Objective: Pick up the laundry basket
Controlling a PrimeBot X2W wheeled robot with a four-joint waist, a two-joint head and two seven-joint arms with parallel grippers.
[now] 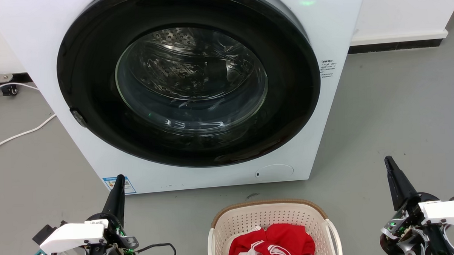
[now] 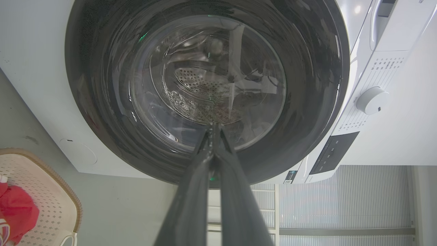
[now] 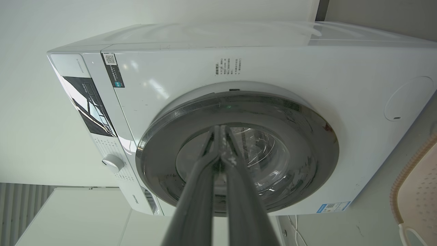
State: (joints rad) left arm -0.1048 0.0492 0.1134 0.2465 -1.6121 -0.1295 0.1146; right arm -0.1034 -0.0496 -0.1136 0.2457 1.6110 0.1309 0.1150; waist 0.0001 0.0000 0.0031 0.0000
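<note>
Two hands, left hand at seven o'clock and right hand at four, both closed and empty, flank the laundry basket at six o'clock on the floor (red garment inside). Advisable: open each, lower to the white loop handles, lift both together, level.

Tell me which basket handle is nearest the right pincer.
The white loop handle on the cream perforated plastic basket's right side; the other handle lines its left.
</note>
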